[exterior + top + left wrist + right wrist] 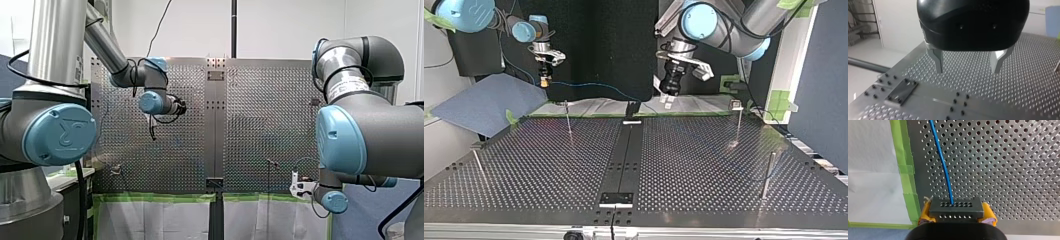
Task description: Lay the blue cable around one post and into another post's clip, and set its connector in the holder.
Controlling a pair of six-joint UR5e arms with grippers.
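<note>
Our right claw [957,216] grips the connector [956,207] — left claw [968,63] apart (empty). Slack blue cable [941,160] could snag a post [568,120].

The left gripper [967,71] is held open, its metal fingers [936,60] spread wide with nothing gripped between them. The right gripper [957,213] is closed, its yellow pads [925,212] pressed on either side of the connector [956,206] seated crosswise between them. In the top view, both grippers are pointed downward.
</note>
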